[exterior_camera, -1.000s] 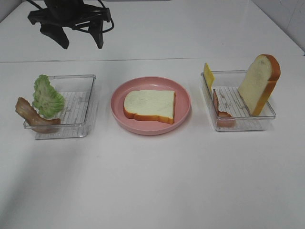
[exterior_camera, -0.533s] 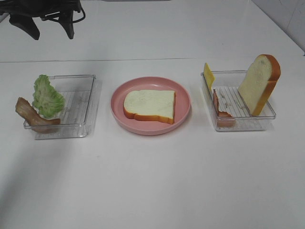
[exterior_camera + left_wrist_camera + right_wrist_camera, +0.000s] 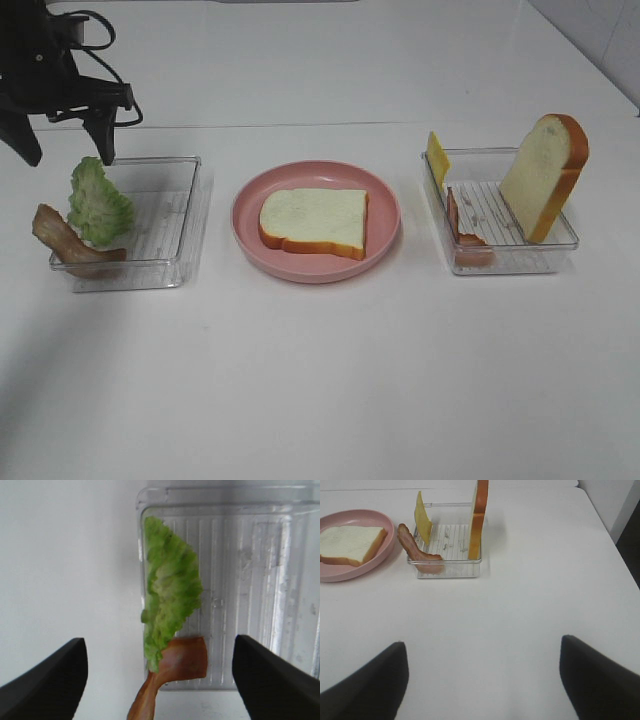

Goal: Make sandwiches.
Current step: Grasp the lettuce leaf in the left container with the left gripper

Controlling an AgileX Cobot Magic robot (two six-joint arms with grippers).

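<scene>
Only white toy bread [image 3: 313,222] lies on the round pink plate [image 3: 386,212]; the spread left gripper [image 3: 66,158] hovers above ruffled green lettuce [image 3: 100,205].

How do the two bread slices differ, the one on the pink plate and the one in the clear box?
The plate slice lies flat, alone on the pink plate. The tray slice stands on edge, tilted, in the clear tray beside cheese and bacon. Both are white with orange-brown crust.

High overview; left wrist close, straight down on lettuce [image 3: 170,590] (shared).
</scene>
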